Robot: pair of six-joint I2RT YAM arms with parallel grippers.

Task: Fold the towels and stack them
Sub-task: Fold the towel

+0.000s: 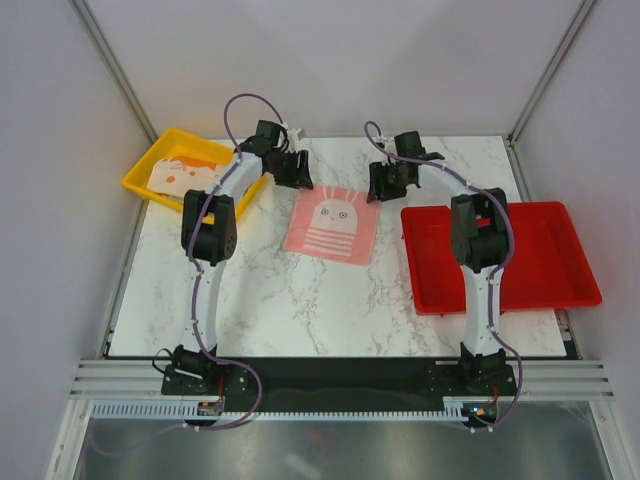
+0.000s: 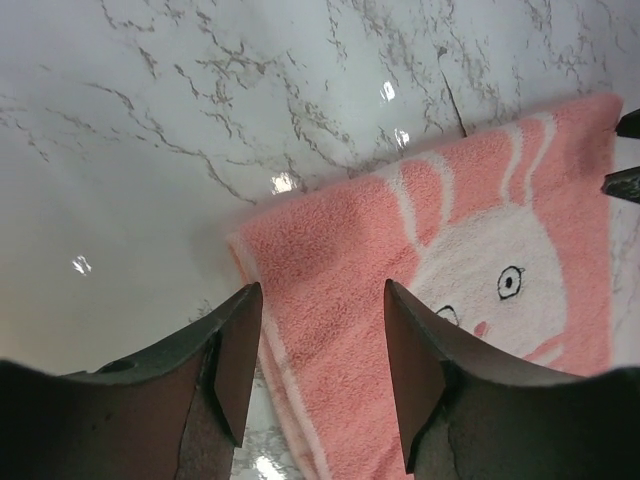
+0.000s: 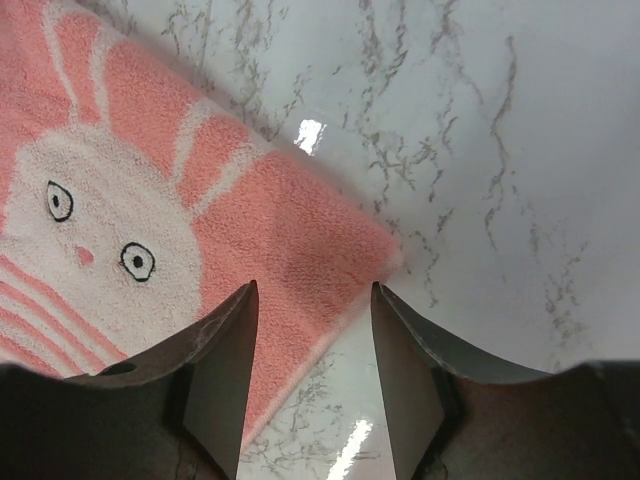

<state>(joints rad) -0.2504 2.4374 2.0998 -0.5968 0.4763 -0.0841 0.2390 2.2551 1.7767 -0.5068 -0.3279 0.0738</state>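
Note:
A pink towel [image 1: 330, 225] with a white bunny face lies flat on the marble table, folded to a double layer along its left edge. My left gripper [image 1: 297, 176] hovers over its far left corner, my right gripper [image 1: 381, 184] over its far right corner. In the left wrist view the left gripper [image 2: 322, 290] is open, with the pink towel [image 2: 340, 240] lying below the gap. In the right wrist view the right gripper [image 3: 313, 290] is open above the corner of the pink towel [image 3: 270, 220]. Neither holds anything. A cream towel [image 1: 185, 172] with orange shapes lies in the yellow tray [image 1: 143, 172].
A red tray [image 1: 530, 262] stands at the right, beside the right arm. The yellow tray sits at the back left corner. Grey walls close in the table on three sides.

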